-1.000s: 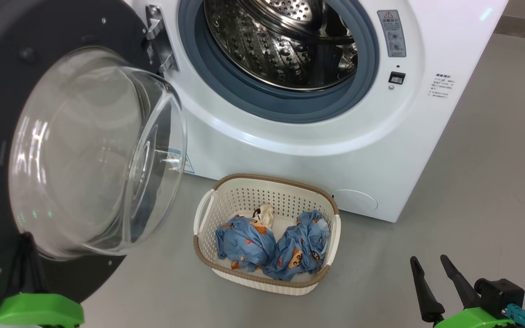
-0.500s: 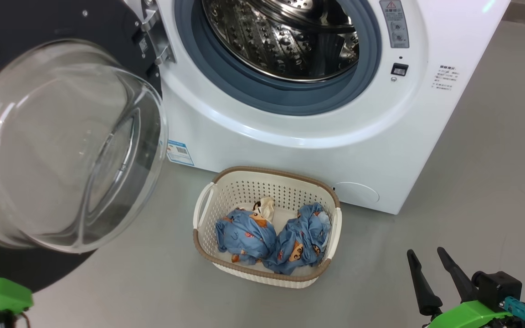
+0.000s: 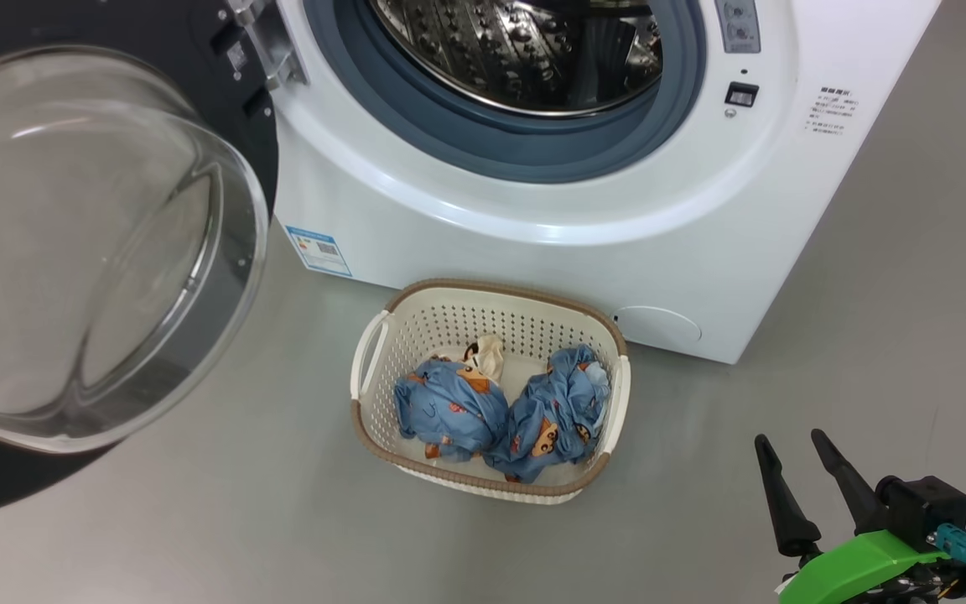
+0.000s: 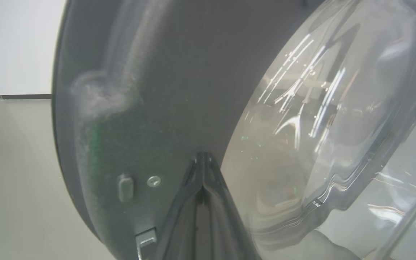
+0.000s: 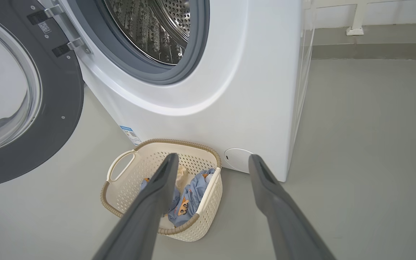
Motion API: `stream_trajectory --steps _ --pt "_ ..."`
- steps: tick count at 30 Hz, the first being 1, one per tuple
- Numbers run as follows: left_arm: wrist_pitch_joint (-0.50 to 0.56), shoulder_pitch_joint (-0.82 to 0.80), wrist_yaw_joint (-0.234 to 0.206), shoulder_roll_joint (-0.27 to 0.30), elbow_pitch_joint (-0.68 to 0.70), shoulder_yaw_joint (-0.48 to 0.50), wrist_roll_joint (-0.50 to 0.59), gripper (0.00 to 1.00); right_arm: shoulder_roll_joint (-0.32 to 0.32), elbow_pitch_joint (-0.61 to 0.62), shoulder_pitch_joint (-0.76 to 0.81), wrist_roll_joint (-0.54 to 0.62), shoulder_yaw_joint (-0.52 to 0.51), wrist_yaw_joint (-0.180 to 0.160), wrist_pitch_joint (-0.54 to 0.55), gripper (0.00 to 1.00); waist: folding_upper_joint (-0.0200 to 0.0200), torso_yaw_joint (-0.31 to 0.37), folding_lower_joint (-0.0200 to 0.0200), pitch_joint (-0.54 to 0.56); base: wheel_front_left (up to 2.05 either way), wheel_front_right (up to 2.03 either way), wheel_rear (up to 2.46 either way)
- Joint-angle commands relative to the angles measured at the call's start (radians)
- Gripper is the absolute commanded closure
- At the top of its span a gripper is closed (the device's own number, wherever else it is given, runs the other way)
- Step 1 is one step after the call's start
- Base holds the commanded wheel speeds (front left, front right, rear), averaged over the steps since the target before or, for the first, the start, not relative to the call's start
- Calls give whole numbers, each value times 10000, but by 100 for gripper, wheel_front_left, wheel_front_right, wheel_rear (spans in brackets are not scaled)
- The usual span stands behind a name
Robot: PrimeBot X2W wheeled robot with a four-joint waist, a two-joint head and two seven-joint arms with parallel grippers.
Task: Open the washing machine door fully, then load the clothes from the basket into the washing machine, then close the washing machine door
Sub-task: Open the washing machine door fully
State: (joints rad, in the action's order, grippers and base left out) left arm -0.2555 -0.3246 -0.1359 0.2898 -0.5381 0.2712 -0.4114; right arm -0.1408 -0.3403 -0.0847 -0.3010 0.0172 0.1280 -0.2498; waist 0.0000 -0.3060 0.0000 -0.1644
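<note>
The washing machine stands with its steel drum exposed. Its door, a clear glass bowl in a black rim, is swung out to the left. My left gripper is shut, its fingertips resting against the door's black inner rim beside the glass. The basket sits on the floor before the machine, holding blue printed clothes and a cream piece. My right gripper hovers open and empty to the basket's lower right. In the right wrist view, that gripper points over the basket.
Grey floor spreads around the machine and basket. A blue label sticker marks the machine's lower left front. A round service flap sits low on the right. A wall base runs behind the machine.
The door has swung further open to the left, uncovering the blue label. The head camera shifted, so the whole picture moved. My right gripper stays open in the same spot.
</note>
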Motion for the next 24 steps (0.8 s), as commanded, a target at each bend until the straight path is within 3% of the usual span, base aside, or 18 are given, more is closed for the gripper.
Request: stream_trajectory --steps 1,14,24 --pt "-62 -465 26 721 -7 545 111 100 -129 237 -229 6 263 27 -120 0 0 33 0 -126 0 0 0" --pt "-62 -2052 800 1291 -1876 1617 423 100 -369 317 -669 38 313 27 -120 0 0 145 0 -977 0 0 0" --pt "-62 -3228 982 1691 -3015 2104 765 100 -515 422 -1024 95 316 27 -120 0 0 237 0 -1666 0 0 0"
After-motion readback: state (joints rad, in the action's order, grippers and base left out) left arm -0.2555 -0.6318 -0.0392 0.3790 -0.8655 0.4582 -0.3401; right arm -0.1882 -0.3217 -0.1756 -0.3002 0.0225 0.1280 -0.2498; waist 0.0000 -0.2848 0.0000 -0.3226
